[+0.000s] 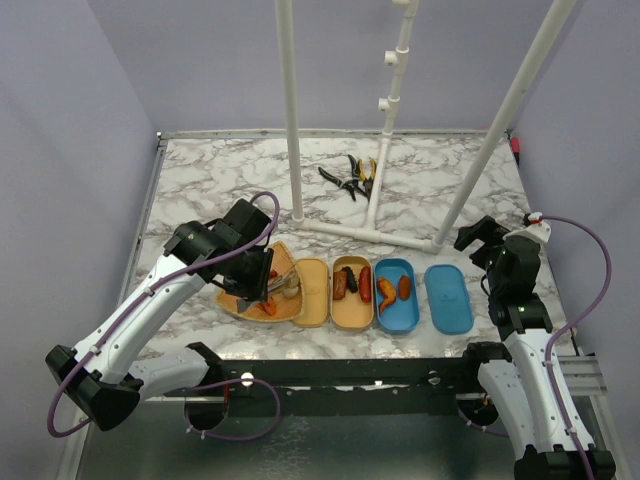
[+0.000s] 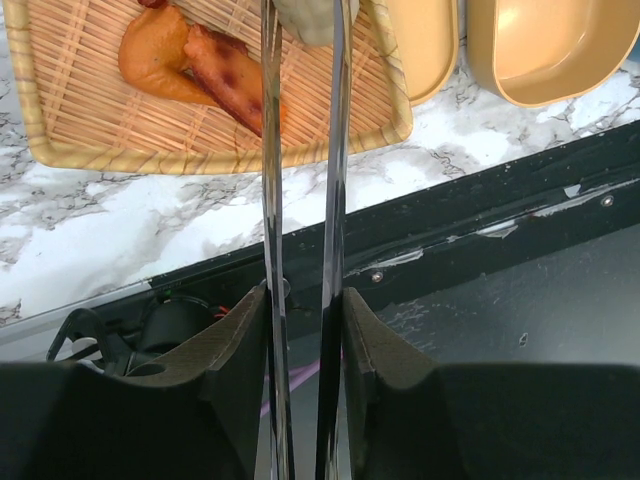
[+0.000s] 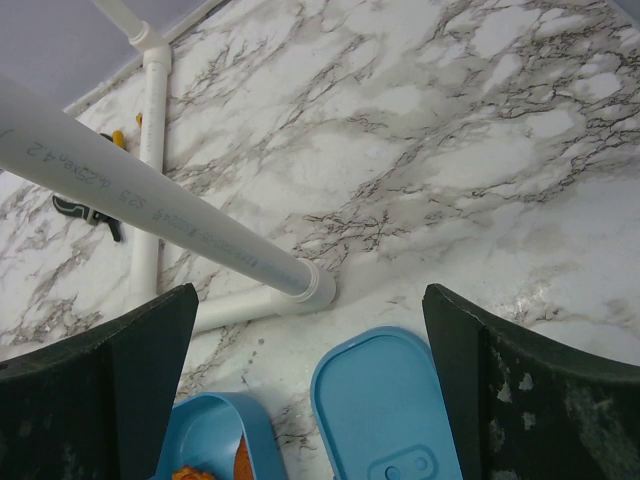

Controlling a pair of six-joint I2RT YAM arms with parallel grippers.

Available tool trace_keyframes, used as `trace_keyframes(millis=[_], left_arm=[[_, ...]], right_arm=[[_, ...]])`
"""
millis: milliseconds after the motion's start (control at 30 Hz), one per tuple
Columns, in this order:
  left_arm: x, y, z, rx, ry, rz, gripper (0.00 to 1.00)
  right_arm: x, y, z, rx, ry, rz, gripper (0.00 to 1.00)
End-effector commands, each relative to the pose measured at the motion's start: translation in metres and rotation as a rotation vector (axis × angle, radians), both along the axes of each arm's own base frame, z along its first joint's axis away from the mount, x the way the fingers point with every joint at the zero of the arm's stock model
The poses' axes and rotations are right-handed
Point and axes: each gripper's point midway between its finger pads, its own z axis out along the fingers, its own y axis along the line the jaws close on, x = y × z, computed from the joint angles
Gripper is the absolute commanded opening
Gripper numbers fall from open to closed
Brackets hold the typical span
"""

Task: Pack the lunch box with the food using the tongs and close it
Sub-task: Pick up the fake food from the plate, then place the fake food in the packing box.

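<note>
L gripper (image 2: pixel 303 292) is clamped on the tongs (image 2: pixel 336 180), one pad on the outside of each arm, squeezing them partway so there's only a narrow gap btw the arms. Tongs run dead straight out from the fingers, and the beige ball (image 2: pixel 312 20) sits right at the tips, btw the two arms. So the target's straight ahead on the tongs' long axis, no sideways offset afaict. Can't tell if the tips actually bite it, the top of the wrist view cuts it off.

Ball's over the woven tray (image 2: pixel 100 120), which sits by the near edge of the worktop (image 1: pixel 200 180), left of centre. An orange piece (image 2: pixel 155 60) and a red-brown piece (image 2: pixel 235 90) lie on the tray just beside the tips, touching each other.

Imo what matters next: the carry goes right along the near edge. Just beside the tray is a beige piece (image 1: pixel 310 292) (lid or tub, can't tell). Then comes the beige tub (image 1: pixel 352 315) w/ sausages in it, then the blue tub (image 1: pixel 396 318), then the blue lid (image 1: pixel 448 298).

R gripper (image 3: pixel 310 290) is wide open w/ nothing in it, hanging by the right edge near the blue lid, well apart from the tray. L arm's way nearer.
</note>
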Motion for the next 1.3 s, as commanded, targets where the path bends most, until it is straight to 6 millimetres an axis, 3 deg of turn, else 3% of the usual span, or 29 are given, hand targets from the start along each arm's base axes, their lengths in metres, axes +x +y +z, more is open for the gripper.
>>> trace_keyframes(millis=[0, 167, 400, 600, 867, 1267], left_arm=[[0.005, -0.002, 0.016, -0.02, -0.053, -0.005, 0.28], [0.021, -0.003, 0.041, -0.018, -0.142, -0.023, 0.28], [0.03, -0.036, 0.057, -0.058, -0.161, -0.116, 0.28], [0.011, -0.08, 0.051, -0.053, -0.146, -0.242, 0.28], [-0.017, -0.116, 0.039, -0.057, -0.114, -0.35, 0.28], [-0.022, -0.126, 0.014, 0.025, -0.101, -0.38, 0.29]], right_arm=[[-0.001, -0.001, -0.003, -0.003, -0.002, -0.004, 1.0], [0.0, -0.001, -0.002, -0.004, -0.003, -0.002, 1.0], [0.0, -0.002, -0.003, -0.006, 0.0, -0.005, 1.0], [-0.001, -0.003, -0.003, -0.008, 0.002, -0.012, 1.0], [0.0, -0.002, -0.004, -0.006, 0.003, -0.01, 1.0], [-0.001, -0.003, -0.003, -0.007, -0.001, -0.011, 1.0]])
